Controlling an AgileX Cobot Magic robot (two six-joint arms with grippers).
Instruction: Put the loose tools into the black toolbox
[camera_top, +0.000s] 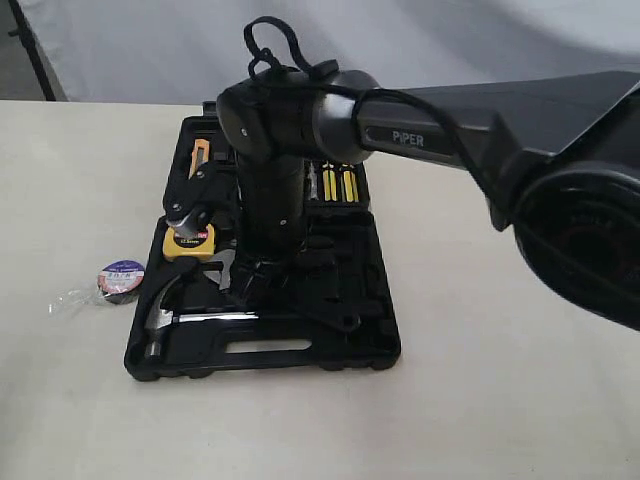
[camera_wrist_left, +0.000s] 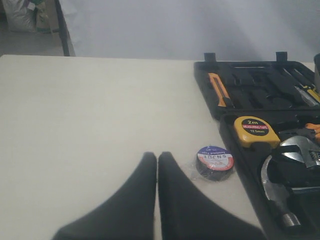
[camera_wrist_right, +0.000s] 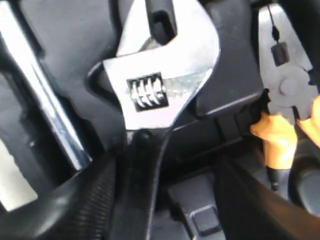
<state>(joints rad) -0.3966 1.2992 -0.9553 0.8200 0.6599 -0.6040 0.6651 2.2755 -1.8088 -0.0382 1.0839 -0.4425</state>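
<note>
The black toolbox lies open on the table. The claw hammer rests in its near half; its steel shaft shows in the right wrist view. My right gripper reaches down into the case and stands open. The adjustable wrench lies in the case with its black handle running between the fingers, against the ribbed finger and apart from the other one. The wrapped tape roll sits on the table left of the case. My left gripper is shut and empty, well above the table.
A yellow tape measure and orange-handled pliers sit in the case, with screwdrivers in the far half. The right arm spans the case from the right. Bare table stretches left of the case.
</note>
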